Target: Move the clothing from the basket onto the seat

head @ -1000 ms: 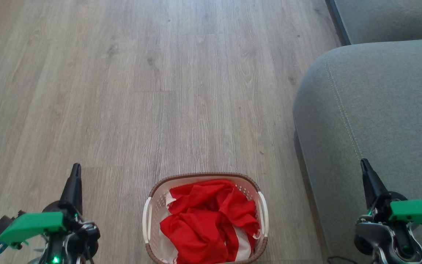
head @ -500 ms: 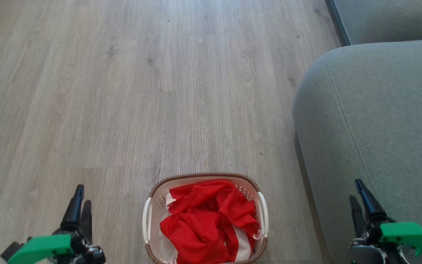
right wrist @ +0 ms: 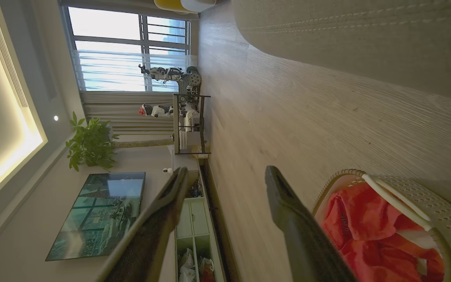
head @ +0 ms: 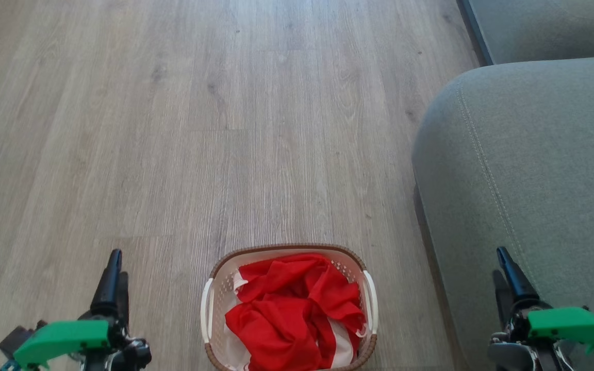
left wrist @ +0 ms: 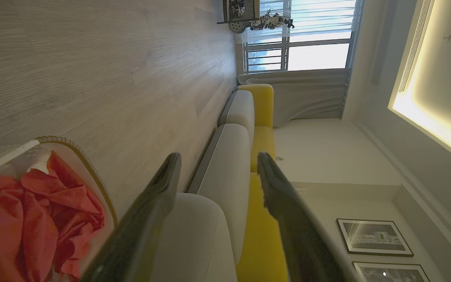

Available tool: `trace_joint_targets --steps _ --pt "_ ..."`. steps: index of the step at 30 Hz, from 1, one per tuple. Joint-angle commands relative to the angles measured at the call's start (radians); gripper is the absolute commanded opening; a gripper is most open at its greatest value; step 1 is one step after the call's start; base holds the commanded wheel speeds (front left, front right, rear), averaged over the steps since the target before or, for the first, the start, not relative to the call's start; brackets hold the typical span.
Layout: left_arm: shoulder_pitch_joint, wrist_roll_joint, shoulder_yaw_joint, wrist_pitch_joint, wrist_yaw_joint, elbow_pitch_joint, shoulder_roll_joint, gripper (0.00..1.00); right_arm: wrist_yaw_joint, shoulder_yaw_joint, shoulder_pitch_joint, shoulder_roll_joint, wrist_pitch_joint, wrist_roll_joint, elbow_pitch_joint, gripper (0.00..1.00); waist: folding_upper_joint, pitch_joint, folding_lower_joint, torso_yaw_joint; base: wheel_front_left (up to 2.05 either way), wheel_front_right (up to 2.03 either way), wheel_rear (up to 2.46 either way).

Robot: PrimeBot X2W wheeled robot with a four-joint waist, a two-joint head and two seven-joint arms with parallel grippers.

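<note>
We are seeing the basket [head: 286, 247] sitting on the pale wood-grain plank floor [head: 225, 129]. It is an oval of cream perforated plastic, with a brown woven-look rim and a smooth white handle on each side. The clothing [head: 286, 304] is lying crumpled inside the basket, thin bright red fabric with white panels showing among the folds, and it is reaching up to the rim.

Near the basket on its right, the seat [head: 534, 154] is bulging with a rounded edge. Its grey upholstery is looking coarse-woven, and a pale stitched seam [head: 488, 170] is running along it.

The left hand [head: 118, 265] is hovering over the floor left of the basket, well apart from it. The right hand [head: 499, 263] is hovering right of the basket, over the seat's edge. Each is carrying a green plastic block [head: 62, 337] behind its dark tapered fingers [left wrist: 159, 196]. In the wrist views both hands are standing wide and empty, a clear gap showing between the fingers.

Past the seat from the basket, framed prints [left wrist: 374, 237] are hanging on the wall. Any writing on them is probably too small for us to read.
</note>
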Motion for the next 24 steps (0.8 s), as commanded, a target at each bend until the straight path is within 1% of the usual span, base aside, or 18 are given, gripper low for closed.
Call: trace_joint_targets --steps 1,7,13,19,24 --pt "-0.024 0.027 0.001 -0.011 0.004 -0.050 0.008 1.00 0.000 0.009 -0.043 -0.005 -0.013 -0.024 -0.044 1.00 0.0000 0.000 0.0000 0.000 0.00 0.00 0.00" --pt "-0.021 0.087 -0.010 -0.026 0.021 -0.082 0.009 1.00 0.000 0.014 -0.044 -0.006 -0.028 -0.086 -0.064 1.00 0.0000 -0.001 0.0000 0.001 0.00 0.00 0.00" --pt "-0.016 0.166 -0.027 -0.044 0.043 -0.112 0.010 1.00 0.000 0.028 -0.043 -0.006 -0.046 -0.190 -0.097 1.00 0.0000 -0.002 0.0000 0.002 0.00 0.00 0.00" --pt "-0.011 0.269 -0.046 -0.061 0.070 -0.138 0.011 1.00 0.000 0.044 -0.039 -0.007 -0.064 -0.287 -0.120 1.00 0.0000 -0.003 0.0000 0.003 0.00 0.00 0.00" --pt "-0.006 0.379 -0.068 -0.076 0.086 -0.151 0.012 1.00 0.000 0.059 -0.035 -0.008 -0.078 -0.376 -0.131 1.00 0.0000 -0.004 0.0000 0.004 0.00 0.00 0.00"
